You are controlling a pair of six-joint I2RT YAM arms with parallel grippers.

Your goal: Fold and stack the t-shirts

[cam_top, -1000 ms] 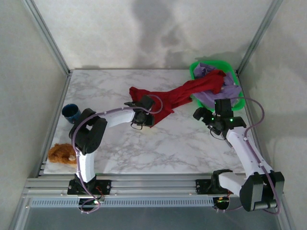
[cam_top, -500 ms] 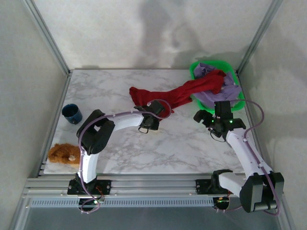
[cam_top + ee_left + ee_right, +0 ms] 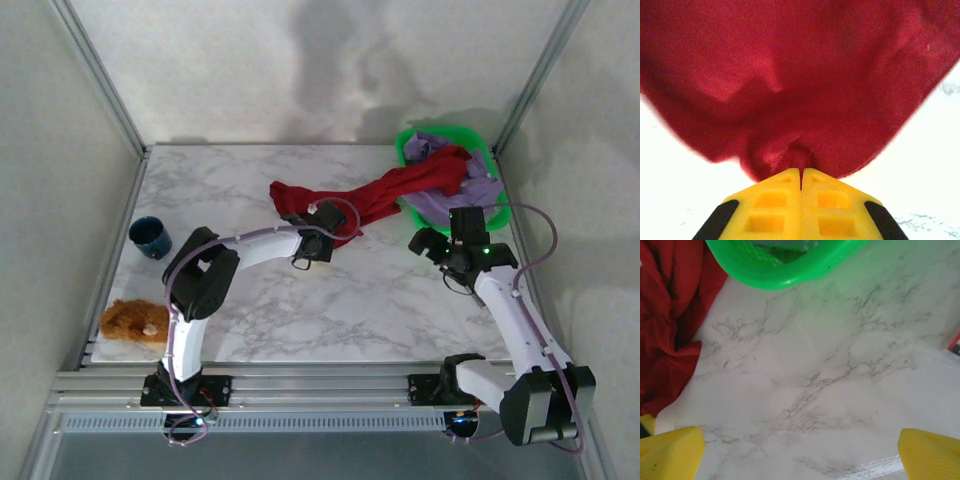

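Note:
The deep red t-shirt (image 3: 385, 195) lies stretched across the marble table (image 3: 230, 190), from mid-table up into the green basket (image 3: 408, 150). My left gripper (image 3: 325, 236) is at its near hem. In the left wrist view its yellow fingers (image 3: 770, 200) are pressed together, and the left gripper (image 3: 801, 172) is shut on a fold of the red t-shirt (image 3: 800, 75). The lavender t-shirt (image 3: 480, 190) sits bunched in the basket. My right gripper (image 3: 445, 236) hovers open just in front of the basket, over bare marble. Its view shows the right gripper (image 3: 800, 455), the red t-shirt (image 3: 665, 340) at the left and the basket's rim (image 3: 785, 272).
A dark blue cup (image 3: 150, 236) stands near the table's left edge. A fuzzy orange-brown lump (image 3: 132, 320) lies at the front left corner. Metal frame posts rise at the back corners.
My left gripper has moved right along the red t-shirt's near edge and shut on it. The right arm has shifted only slightly.

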